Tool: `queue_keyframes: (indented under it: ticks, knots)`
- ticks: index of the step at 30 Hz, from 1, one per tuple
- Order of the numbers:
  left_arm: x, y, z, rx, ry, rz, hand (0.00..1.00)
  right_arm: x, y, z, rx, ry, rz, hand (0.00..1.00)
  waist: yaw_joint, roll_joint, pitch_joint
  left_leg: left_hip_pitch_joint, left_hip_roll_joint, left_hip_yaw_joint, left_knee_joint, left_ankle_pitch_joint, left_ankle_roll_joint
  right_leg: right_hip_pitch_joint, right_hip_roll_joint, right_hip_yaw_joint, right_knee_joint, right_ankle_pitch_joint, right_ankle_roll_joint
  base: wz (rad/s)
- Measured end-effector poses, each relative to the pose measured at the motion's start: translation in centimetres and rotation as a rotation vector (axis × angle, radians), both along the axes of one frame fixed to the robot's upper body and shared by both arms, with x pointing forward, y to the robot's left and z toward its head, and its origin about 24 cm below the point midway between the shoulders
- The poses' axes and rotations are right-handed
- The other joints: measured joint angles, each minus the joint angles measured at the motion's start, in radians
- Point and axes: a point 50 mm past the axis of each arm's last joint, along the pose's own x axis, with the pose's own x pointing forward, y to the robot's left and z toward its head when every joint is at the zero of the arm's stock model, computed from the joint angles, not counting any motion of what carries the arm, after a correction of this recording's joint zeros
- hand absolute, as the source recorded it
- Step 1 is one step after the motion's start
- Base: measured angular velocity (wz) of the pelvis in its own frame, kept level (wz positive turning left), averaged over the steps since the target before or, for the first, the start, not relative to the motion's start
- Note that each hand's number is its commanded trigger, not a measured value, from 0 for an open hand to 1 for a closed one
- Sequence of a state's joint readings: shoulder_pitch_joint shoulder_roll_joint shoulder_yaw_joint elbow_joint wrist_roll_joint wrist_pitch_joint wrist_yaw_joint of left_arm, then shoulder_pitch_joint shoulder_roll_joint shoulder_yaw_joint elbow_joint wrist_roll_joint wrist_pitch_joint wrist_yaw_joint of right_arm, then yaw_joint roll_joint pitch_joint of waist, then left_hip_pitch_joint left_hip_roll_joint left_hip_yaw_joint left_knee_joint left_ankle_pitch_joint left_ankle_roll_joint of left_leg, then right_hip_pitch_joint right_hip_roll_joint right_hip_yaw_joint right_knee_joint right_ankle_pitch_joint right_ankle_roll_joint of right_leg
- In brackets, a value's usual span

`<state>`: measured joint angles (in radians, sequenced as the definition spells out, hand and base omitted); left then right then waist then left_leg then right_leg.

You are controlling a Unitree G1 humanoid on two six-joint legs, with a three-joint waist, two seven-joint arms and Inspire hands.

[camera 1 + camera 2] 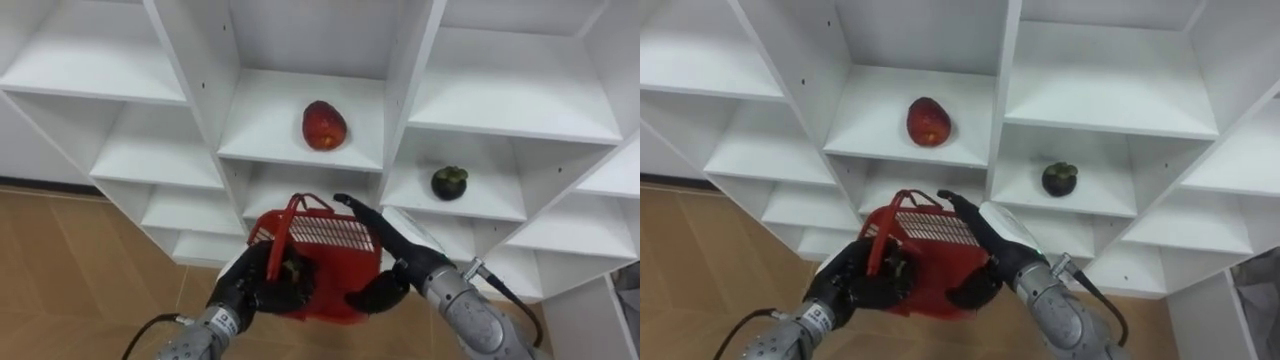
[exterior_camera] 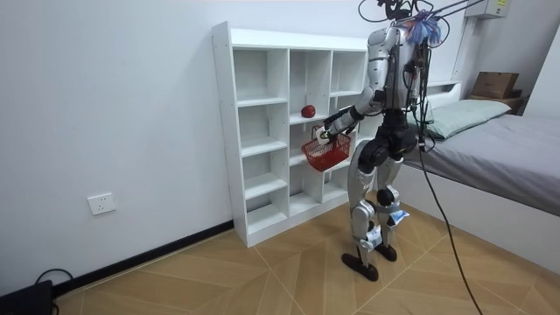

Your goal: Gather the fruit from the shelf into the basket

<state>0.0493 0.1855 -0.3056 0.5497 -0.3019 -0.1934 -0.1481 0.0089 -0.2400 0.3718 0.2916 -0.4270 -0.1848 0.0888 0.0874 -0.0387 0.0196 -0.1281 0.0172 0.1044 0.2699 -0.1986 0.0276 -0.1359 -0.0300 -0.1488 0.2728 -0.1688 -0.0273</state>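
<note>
The left robot hand (image 1: 262, 285) grips the red basket (image 1: 335, 240) (below the red fruit (image 1: 324, 125)); the right robot hand (image 1: 385, 245) rests straight-fingered against it.

red basket (image 1: 325, 238): contents hidden behind mesh wall; lower front covered by left hand (image 1: 255, 287) and right hand (image 1: 393, 272) | closet (image 1: 190, 60): outer compartments cut off at edges

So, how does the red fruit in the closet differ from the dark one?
The red fruit is bright red; the dark fruit is almost black. The red fruit looks larger and oval, the dark fruit smaller and round. The red fruit lies in the middle column, the dark fruit one column right, on a lower shelf. Both rest alone on white shelves, outside the basket.
</note>
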Motion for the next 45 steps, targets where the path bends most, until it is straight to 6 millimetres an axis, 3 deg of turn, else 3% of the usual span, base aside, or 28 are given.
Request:
queue_keyframes:
  ticks: [7,18,28,38,45]
  knots:
    - [-0.1,1.5,-0.4,0.036,0.015,0.077,1.0,0.2,0.4,0.9,0.016,-0.038,0.012,0.0,0.003,-0.034,-0.002,0.012,0.0,0.001,-0.002,0.0,0.0,0.017,0.003,0.003,-0.012,0.002,0.001,0.0]
    - [-1.1,2.0,-1.6,0.052,0.078,0.103,1.0,0.5,1.1,2.2,0.046,-0.088,0.039,0.0,0.006,-0.035,-0.0027,0.017,-0.008,-0.041,0.003,-0.001,0.0,0.05,0.002,-0.032,-0.031,0.003,0.002,0.1]
    - [-2.1,2.4,-2.7,0.068,0.134,0.126,1.0,1.9,1.7,4.7,0.126,-0.192,0.042,0.0,0.005,-0.037,-0.0025,0.022,-0.013,-0.063,0.002,0.0,0.0,0.066,0.0,-0.059,-0.036,0.002,0.003,0.07]
    - [-2.3,3.3,-3.0,0.081,0.152,0.172,1.0,2.5,1.7,5.5,0.158,-0.253,0.0,0.0,0.006,-0.043,0.0006,0.017,-0.014,-0.079,-0.001,0.0,0.0,0.078,-0.002,-0.081,-0.039,0.002,0.004,0.06]
    - [-2.3,3.3,-3.1,0.115,0.152,0.153,1.0,3.3,1.2,5.7,0.158,-0.309,-0.076,0.0,0.038,-0.047,0.0039,0.005,-0.014,-0.084,0.005,0.0,0.0,0.076,-0.003,-0.101,-0.05,0.002,0.004,0.05]
